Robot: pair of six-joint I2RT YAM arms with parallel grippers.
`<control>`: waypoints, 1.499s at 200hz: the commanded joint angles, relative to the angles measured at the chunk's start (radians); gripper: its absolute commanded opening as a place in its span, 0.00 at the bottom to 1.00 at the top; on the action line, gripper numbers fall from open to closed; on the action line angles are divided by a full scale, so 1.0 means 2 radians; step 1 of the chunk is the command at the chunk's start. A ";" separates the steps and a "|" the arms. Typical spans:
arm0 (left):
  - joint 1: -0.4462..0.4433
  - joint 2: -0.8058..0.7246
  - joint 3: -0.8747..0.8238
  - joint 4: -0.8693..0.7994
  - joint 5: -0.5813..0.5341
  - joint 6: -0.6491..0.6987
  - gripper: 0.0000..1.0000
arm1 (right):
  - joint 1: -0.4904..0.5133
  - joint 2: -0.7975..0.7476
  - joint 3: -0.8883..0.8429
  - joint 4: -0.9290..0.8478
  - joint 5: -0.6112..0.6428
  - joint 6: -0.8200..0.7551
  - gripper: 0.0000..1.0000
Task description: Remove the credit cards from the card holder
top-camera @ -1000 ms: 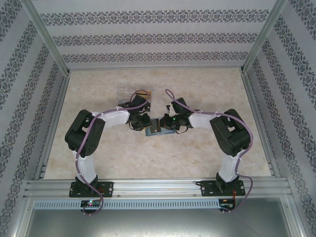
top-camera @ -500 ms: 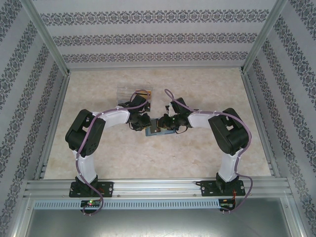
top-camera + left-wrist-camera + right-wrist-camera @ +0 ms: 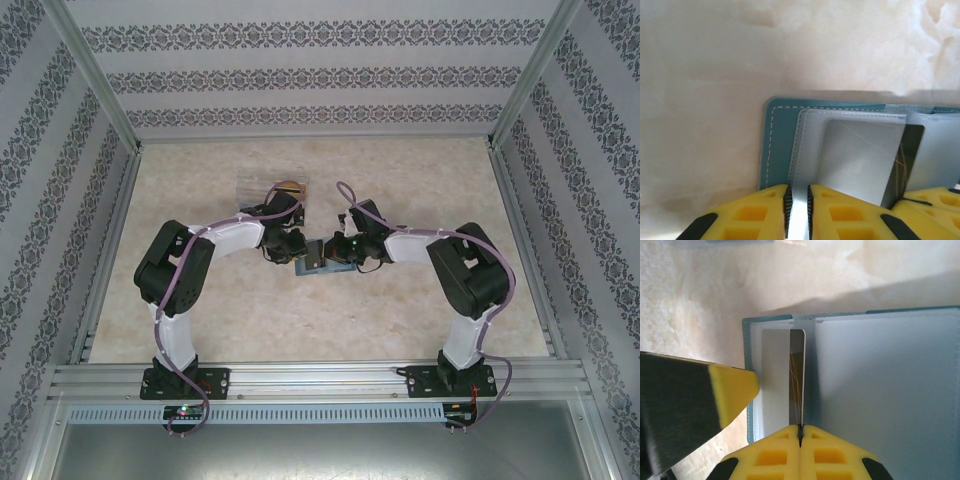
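Observation:
The blue-grey card holder (image 3: pixel 318 265) lies open on the table between both arms. In the left wrist view its teal edge (image 3: pixel 777 130) frames a grey pocket holding a black card (image 3: pixel 911 150) that partly sticks out. My left gripper (image 3: pixel 798 212) is slightly open at the holder's grey inner leaf. My right gripper (image 3: pixel 800 436) is shut on the near edge of the black card (image 3: pixel 796 380), seen edge-on and still partly inside the holder (image 3: pixel 890 390). From above, the left gripper (image 3: pixel 296 254) and right gripper (image 3: pixel 336 252) meet over the holder.
A clear plastic case with cards in it, one orange, lies behind the left wrist. A yellow finger of the left gripper (image 3: pixel 732 387) stands close to the left of the black card. Metal frame rails (image 3: pixel 320 378) border the marble table.
The right arm is still by the holder. The left arm and the holder have stayed where they were.

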 commanded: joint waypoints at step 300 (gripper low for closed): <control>0.121 -0.184 -0.134 0.427 0.295 -0.071 0.35 | -0.045 -0.033 0.063 0.269 -0.231 0.171 0.00</control>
